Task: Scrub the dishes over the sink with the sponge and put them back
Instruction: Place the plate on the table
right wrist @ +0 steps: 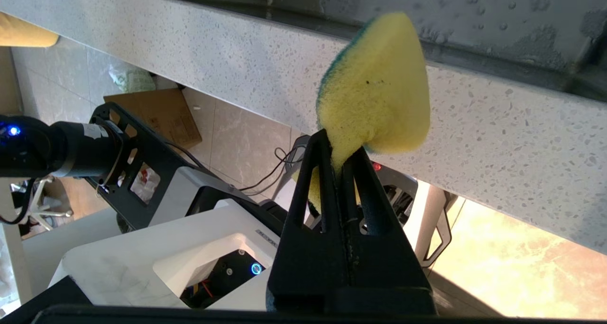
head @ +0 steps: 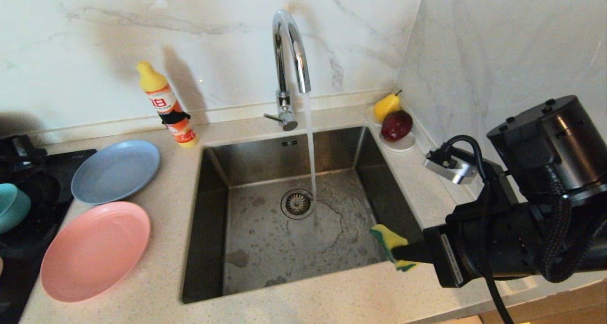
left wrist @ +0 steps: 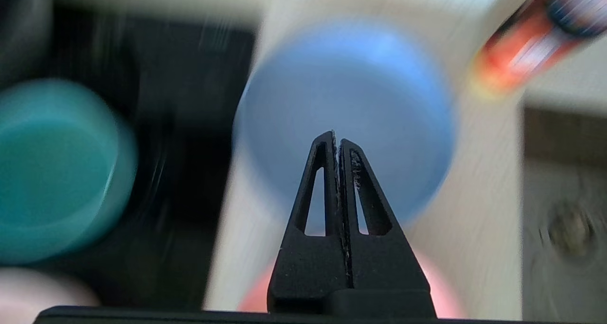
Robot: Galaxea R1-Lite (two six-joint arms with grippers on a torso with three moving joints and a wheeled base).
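Right gripper (head: 408,254), lower right of frame, pinched sponge (head: 390,245) over sink (head: 246,162) near-right corner. Left gripper (left wrist: 337,141) fingers pressed together, empty, above grey-blue plate (head: 115,170). Salmon-pink plate (head: 95,250), teal bowl (head: 12,206) at left.

The clearest lettering is a red mark on the white label of the detergent bottle (head: 167,106), far left of the sink (head: 213,248); it cannot be read.

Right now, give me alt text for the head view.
The right claw grips the yellow sponge above the sink's front right corner while the tap runs. A grey-blue plate and a pink plate lie left.
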